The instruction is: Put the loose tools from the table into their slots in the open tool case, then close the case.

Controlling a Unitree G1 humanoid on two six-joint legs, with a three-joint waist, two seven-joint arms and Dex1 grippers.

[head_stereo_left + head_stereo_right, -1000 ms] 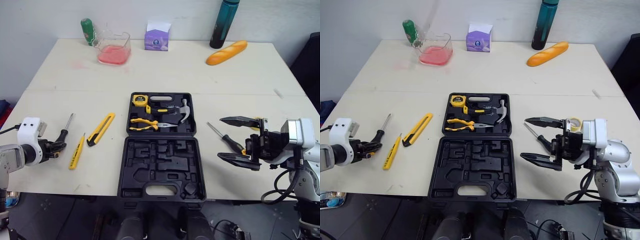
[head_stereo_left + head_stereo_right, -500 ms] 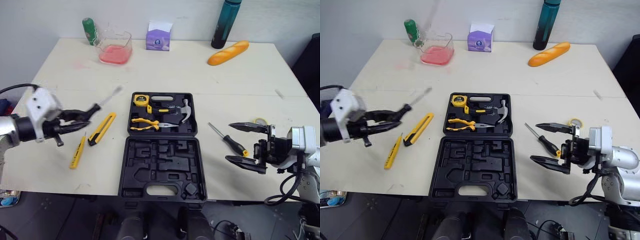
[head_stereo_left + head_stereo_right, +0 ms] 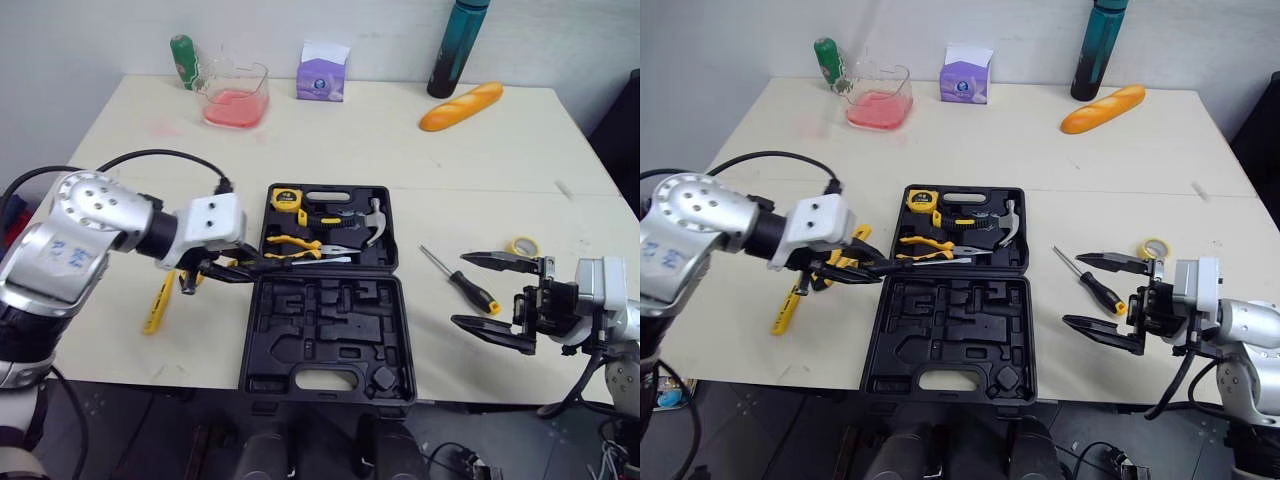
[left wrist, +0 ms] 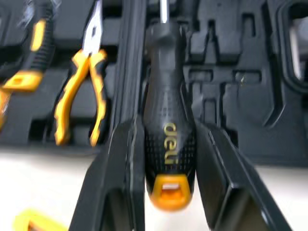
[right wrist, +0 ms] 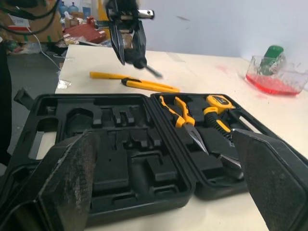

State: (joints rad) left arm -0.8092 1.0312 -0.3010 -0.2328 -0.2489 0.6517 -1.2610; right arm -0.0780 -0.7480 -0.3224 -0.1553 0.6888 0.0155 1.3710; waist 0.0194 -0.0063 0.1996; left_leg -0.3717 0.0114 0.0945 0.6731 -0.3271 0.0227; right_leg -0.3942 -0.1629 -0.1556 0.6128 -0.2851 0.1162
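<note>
Open tool case (image 3: 330,335) at centre of counter (image 3: 400,140): far half holding tape measure (image 3: 281,199), pliers (image 3: 290,246) and hammer (image 3: 368,222); near half showing moulded slots. Left pincer (image 4: 168,127) clamped shut on black-handled screwdriver (image 4: 168,108) with orange end cap, held over the case's left edge, shaft pointing right along the hinge line beside the pliers. Right pincer (image 3: 462,290) spread wide and holding nothing, at the near right of the counter. Second screwdriver (image 3: 462,283) lying on the counter right of the case, just beside that pincer but apart from it. Slim yellow tool (image 3: 153,306) lying left of the case, near the left arm. Roll of tape (image 3: 520,245) far right.
</note>
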